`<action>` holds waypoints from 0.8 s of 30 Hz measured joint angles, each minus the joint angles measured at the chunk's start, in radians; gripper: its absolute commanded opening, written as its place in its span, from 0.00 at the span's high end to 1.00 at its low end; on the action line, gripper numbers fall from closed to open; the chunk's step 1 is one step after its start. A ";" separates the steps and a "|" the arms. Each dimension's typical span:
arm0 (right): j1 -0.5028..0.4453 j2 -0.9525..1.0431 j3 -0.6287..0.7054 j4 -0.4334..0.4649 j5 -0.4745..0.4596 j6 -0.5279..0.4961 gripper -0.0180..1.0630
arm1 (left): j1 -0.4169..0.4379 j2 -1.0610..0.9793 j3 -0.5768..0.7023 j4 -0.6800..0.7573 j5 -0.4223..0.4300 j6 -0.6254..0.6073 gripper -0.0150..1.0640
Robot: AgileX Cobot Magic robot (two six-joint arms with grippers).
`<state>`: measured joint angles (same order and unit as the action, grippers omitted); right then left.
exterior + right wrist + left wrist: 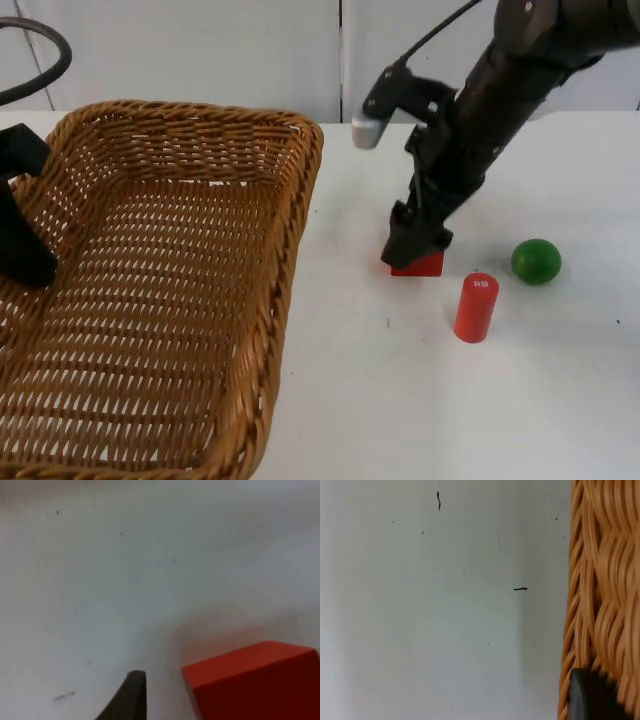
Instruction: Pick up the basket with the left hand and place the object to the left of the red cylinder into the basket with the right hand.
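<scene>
Left end effector (25, 255) gripping the big basket (160, 300) by its rim, right end effector (415, 245) low over the red block (420, 265), open and not gripping it, red cylinder (476, 307) just right, on the white bench (400, 400)

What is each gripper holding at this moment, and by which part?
The left gripper holds the wicker basket by its left rim. The right gripper is down at the red block, but is open and not holding it.

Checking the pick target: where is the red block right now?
In the top view the red block sits on the white table, under the right gripper, just left of the red cylinder.
</scene>
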<state>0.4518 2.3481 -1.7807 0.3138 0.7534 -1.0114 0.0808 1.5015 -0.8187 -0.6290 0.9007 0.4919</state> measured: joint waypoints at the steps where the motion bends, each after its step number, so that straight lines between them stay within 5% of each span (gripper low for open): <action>1: 0.000 0.000 0.000 0.000 0.000 0.000 0.01 | 0.000 0.000 0.000 0.000 0.000 0.000 0.99; 16: 0.000 0.025 0.000 -0.059 -0.065 -0.063 0.06 | 0.000 0.000 0.000 0.000 0.000 0.000 0.99; 24: 0.000 0.025 0.000 -0.061 -0.050 -0.063 0.17 | 0.000 0.000 0.000 0.000 0.000 0.000 0.99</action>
<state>0.4518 2.3729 -1.7807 0.2528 0.7035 -1.0742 0.0808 1.5015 -0.8187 -0.6290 0.9007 0.4919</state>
